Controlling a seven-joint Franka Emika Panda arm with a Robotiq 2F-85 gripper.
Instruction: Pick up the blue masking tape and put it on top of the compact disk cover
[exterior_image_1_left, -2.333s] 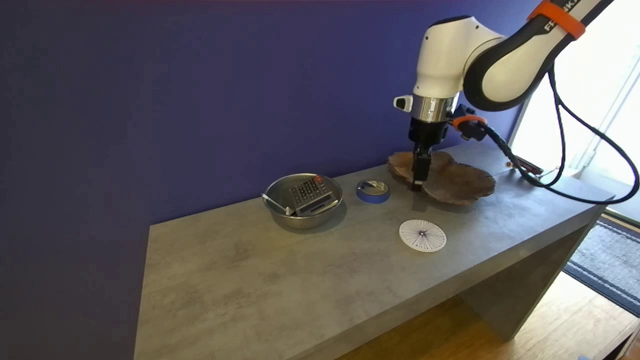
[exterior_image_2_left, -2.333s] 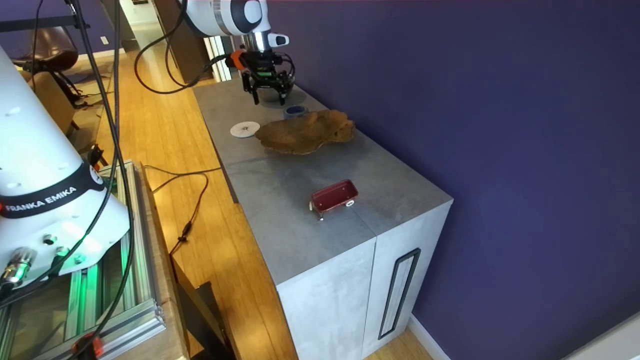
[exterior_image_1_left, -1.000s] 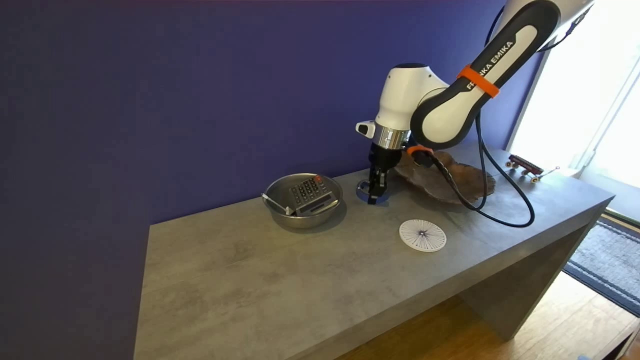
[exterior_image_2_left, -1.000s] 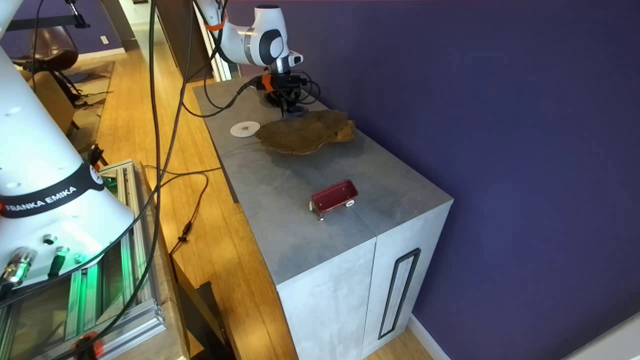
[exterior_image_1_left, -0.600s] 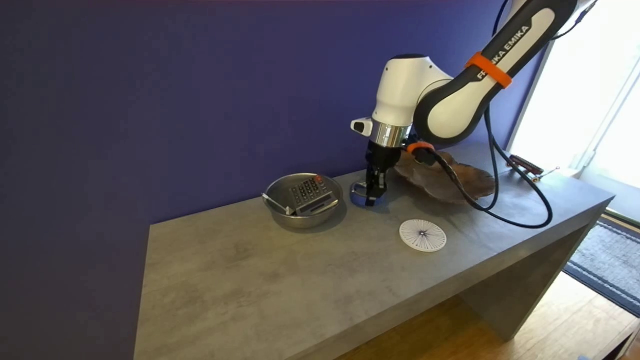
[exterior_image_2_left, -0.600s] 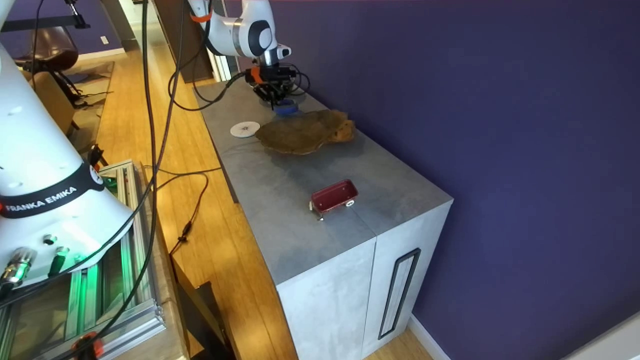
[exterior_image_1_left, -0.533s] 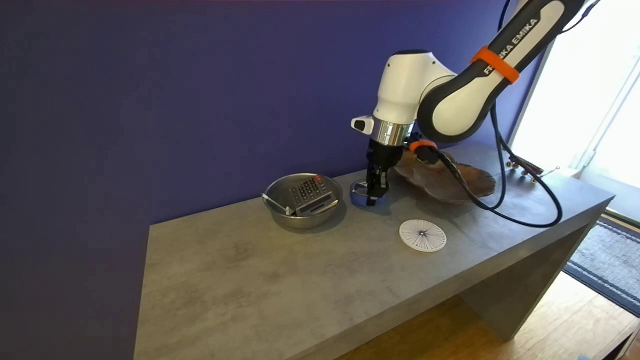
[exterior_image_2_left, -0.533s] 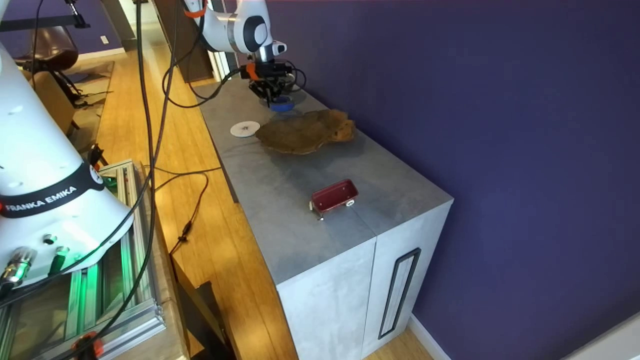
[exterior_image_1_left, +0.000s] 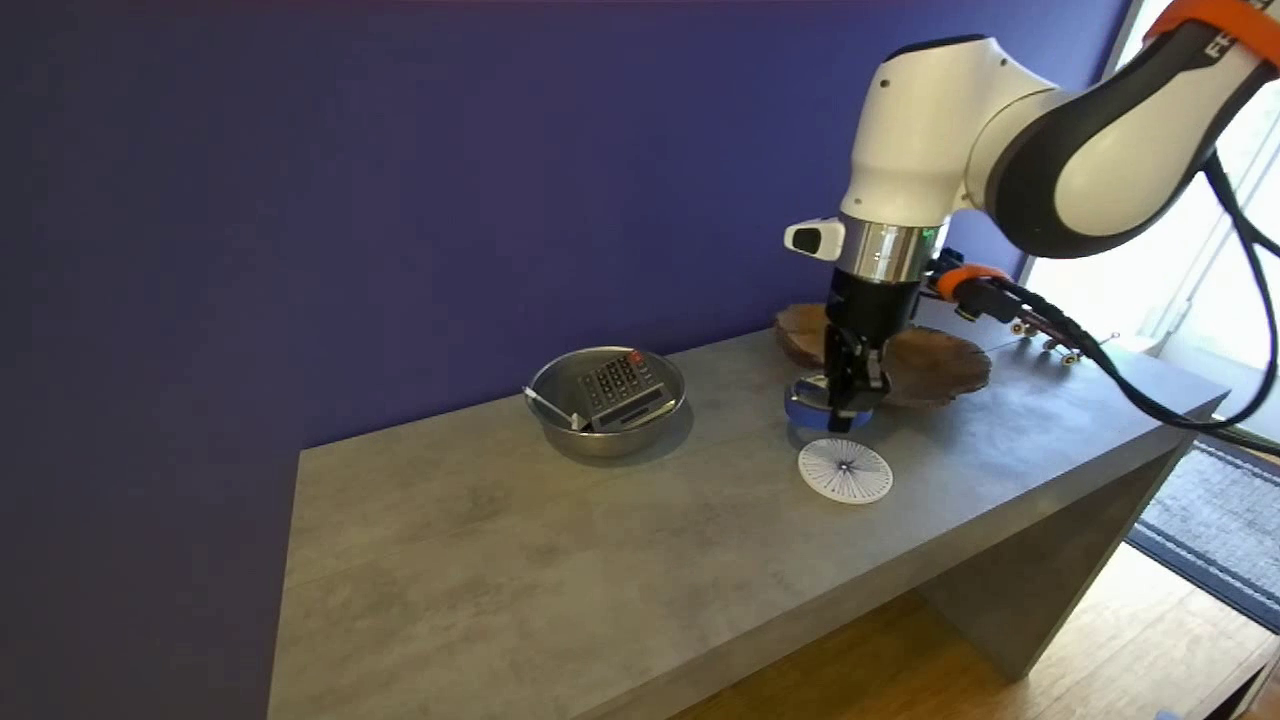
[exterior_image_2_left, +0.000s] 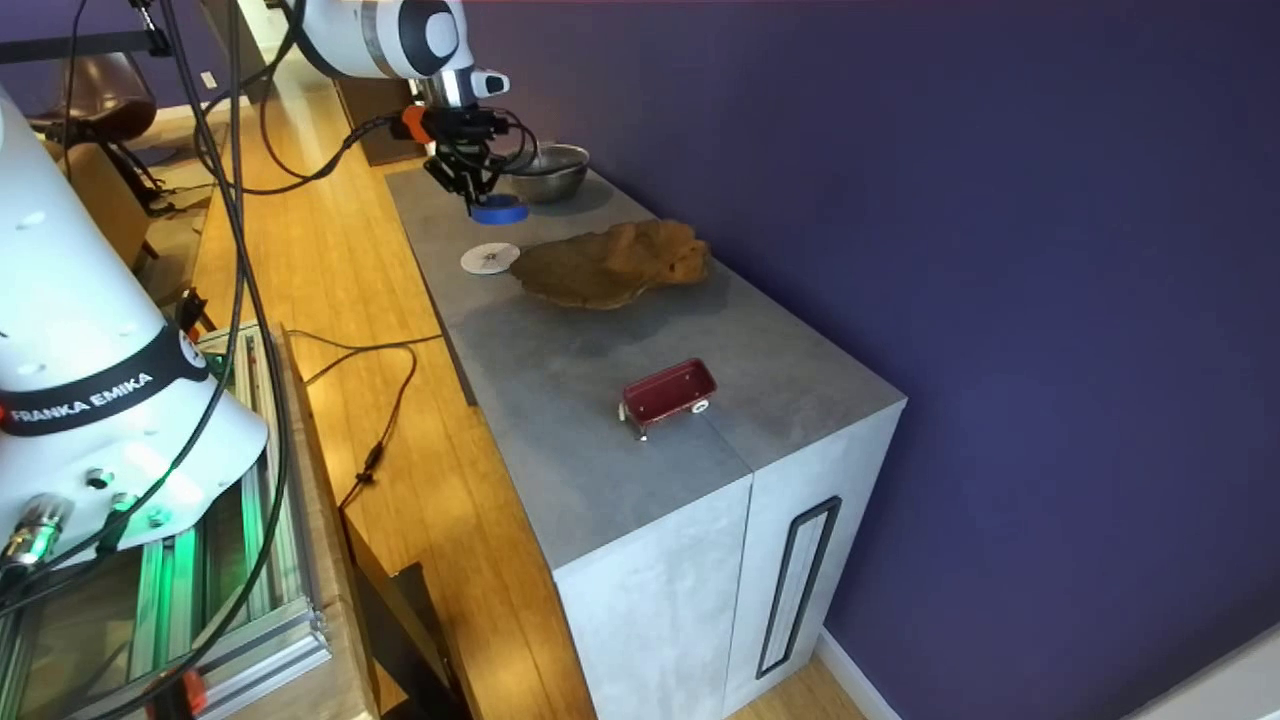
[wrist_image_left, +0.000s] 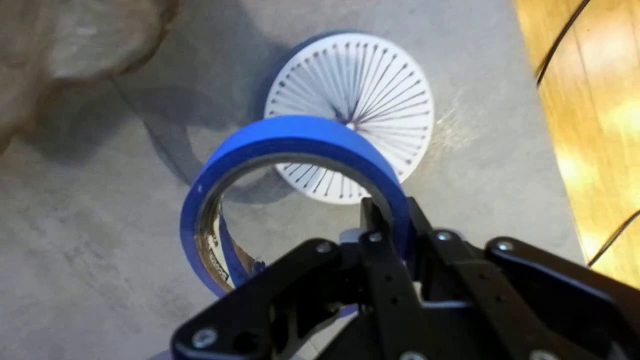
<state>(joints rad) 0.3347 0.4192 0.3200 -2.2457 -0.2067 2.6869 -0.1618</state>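
Note:
My gripper (wrist_image_left: 390, 210) is shut on one side of the blue masking tape (wrist_image_left: 300, 129), with one finger inside the ring and one outside. In both exterior views the tape (exterior_image_1_left: 806, 413) hangs level in the air below the gripper (exterior_image_2_left: 474, 206), its shadow falling on the tabletop. The compact disk cover (exterior_image_1_left: 845, 472), a white round disc with dark radial lines, lies flat on the table. From the wrist camera, the ring overlaps part of the cover (wrist_image_left: 395, 95), and some of the cover shows through the hollow middle. Tape and cover are apart.
A metal bowl (exterior_image_1_left: 612, 445) with a calculator (exterior_image_1_left: 622, 385) and other small items stands near the wall. The brown wooden tray (exterior_image_2_left: 610, 268) lies beside the cover. Farther along the table is a red toy wagon (exterior_image_2_left: 668, 392). The table's front edge (exterior_image_1_left: 960, 555) runs near the cover.
Over these frames my gripper went down to the tape, closed on its side and lifted it. It has carried the tape away from the bowl toward the cover, which has not moved.

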